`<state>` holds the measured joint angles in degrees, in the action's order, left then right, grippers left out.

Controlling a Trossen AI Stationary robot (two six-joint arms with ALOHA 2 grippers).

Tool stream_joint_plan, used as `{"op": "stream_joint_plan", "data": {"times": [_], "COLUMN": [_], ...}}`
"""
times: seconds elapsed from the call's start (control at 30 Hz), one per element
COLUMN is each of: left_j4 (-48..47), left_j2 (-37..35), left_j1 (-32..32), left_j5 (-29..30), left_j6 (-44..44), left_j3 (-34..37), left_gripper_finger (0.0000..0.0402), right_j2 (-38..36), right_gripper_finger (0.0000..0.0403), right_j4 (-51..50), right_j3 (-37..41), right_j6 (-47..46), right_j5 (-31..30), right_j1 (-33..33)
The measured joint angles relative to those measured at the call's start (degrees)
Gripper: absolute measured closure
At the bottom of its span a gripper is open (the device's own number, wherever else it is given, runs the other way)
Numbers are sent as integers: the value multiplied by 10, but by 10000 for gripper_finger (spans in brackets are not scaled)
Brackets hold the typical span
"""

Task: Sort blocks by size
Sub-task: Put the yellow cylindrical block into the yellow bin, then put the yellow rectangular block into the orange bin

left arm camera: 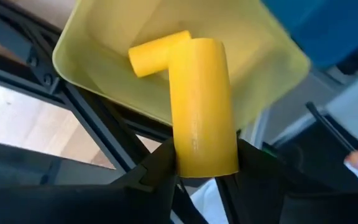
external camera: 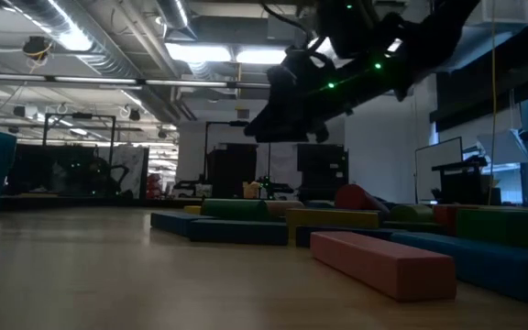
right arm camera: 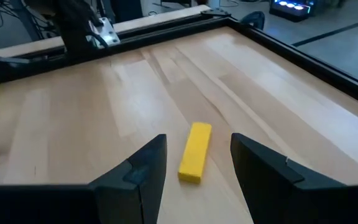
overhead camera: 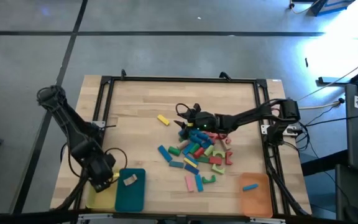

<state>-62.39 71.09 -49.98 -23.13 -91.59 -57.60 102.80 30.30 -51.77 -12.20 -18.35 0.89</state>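
Observation:
My left gripper (overhead camera: pixel 104 177) hangs over the yellow tray (overhead camera: pixel 98 198) at the table's near left, shut on a rounded yellow block (left arm camera: pixel 199 99). A second yellow block (left arm camera: pixel 157 53) lies in that tray. My right gripper (overhead camera: pixel 180 116) is open at the table's middle, well above the wood. It points at a lone yellow bar (overhead camera: pixel 163 119) that lies flat on the table; in the right wrist view the bar (right arm camera: pixel 195 151) shows ahead of the gap between the fingers, untouched. The pile of coloured blocks (overhead camera: pixel 197 155) lies just near of the right gripper. My left gripper pinches the yellow block's end nearest the wrist (left arm camera: pixel 204 163) between its two fingers (left arm camera: pixel 157 168). The fingers lie along the block, and the rest of it sticks out past the fingertips. The block is lifted clear, above the yellow tray's (left arm camera: pixel 98 62) hollow.
A teal tray (overhead camera: pixel 130 193) beside the yellow one holds a pale block (overhead camera: pixel 129 180). An orange tray (overhead camera: pixel 257 198) at the near right holds a blue block (overhead camera: pixel 249 186). A black frame (overhead camera: pixel 104 99) borders the table. In the low view a red bar (external camera: pixel 383 263) lies nearest.

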Motion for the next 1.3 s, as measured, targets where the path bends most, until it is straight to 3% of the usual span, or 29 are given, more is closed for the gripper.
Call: {"op": "stream_joint_plan", "data": {"times": [0.3,0.47,0.7,1.07,1.3], "left_j4": [0,-1,0,5,5], "left_j2": [62,78,78,77,77], "left_j1": [-15,-14,-14,-14,-14], "left_j5": [3,3,4,45,64], "left_j6": [4,40,152,149,149], "left_j3": [0,0,0,0,0], "left_gripper_finger": [222,203,202,203,203], "right_j2": [50,72,98,110,127], "right_gripper_finger": [221,221,212,193,193], "right_j4": [-45,-126,-205,-326,-303], "right_j3": [-88,-144,-219,-265,-267], "right_j6": [4,7,6,-95,-99], "right_j5": [0,0,-5,0,15], "right_j1": [-1,-1,3,38,40]}}
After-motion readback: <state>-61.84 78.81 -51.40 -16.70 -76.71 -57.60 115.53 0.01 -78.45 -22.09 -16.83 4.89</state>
